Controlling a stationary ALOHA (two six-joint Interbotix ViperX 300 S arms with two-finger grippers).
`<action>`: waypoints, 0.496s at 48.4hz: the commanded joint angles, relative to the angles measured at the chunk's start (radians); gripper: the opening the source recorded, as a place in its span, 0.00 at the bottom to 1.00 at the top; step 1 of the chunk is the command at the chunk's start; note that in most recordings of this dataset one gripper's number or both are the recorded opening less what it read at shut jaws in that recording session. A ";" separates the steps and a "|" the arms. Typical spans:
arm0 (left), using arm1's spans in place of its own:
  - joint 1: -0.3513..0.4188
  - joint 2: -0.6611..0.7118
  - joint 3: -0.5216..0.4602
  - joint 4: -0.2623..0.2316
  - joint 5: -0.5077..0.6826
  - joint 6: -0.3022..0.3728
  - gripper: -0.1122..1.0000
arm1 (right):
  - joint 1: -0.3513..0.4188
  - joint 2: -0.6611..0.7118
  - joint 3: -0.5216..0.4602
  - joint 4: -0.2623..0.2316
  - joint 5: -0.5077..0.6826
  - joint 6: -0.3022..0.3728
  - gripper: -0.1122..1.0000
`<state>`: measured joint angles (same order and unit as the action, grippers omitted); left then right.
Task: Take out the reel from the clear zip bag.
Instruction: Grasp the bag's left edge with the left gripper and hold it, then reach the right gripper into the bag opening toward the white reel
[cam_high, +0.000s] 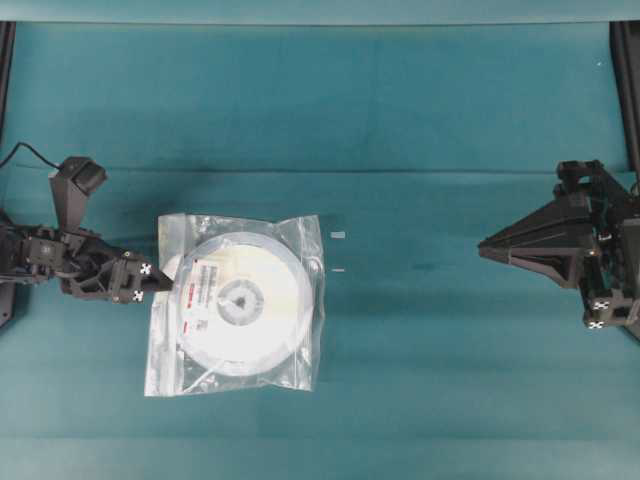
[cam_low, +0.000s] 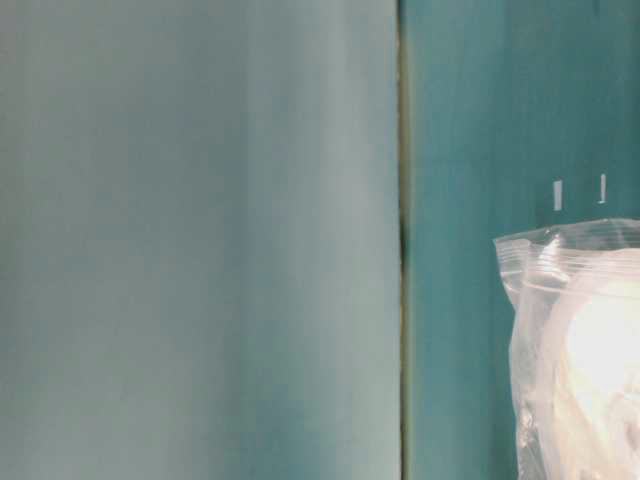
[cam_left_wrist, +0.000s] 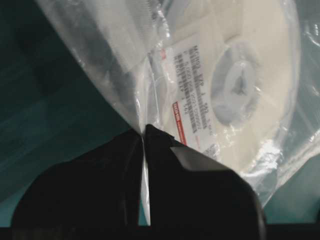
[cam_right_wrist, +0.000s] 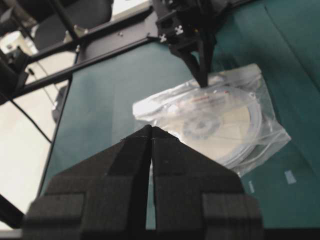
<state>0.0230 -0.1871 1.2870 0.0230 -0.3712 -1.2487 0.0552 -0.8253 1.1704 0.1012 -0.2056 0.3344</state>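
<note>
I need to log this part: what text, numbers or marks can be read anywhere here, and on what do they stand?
None can be quoted.
White label on the reel inside the clear zip bag: several printed lines and a red strip, all too blurred to read in every view.
Two small pale strips on the table: no legible marks.
Black-and-white cross markers on the arms: patterns, not text.

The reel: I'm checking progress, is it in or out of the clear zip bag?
In. The reel lies flat inside the clear zip bag, with plastic showing past its rim on every side.
</note>
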 joint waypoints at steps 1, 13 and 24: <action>0.009 -0.008 -0.009 0.005 0.000 0.003 0.13 | 0.003 0.015 -0.015 0.020 0.018 0.028 0.10; 0.012 -0.012 -0.009 0.005 0.002 0.005 0.12 | 0.005 0.140 -0.026 0.172 0.075 0.216 0.11; 0.012 -0.014 -0.014 0.005 0.002 0.005 0.12 | 0.023 0.330 -0.087 0.225 0.066 0.433 0.34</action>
<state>0.0322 -0.1933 1.2855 0.0230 -0.3666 -1.2471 0.0660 -0.5599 1.1229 0.3206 -0.1289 0.7210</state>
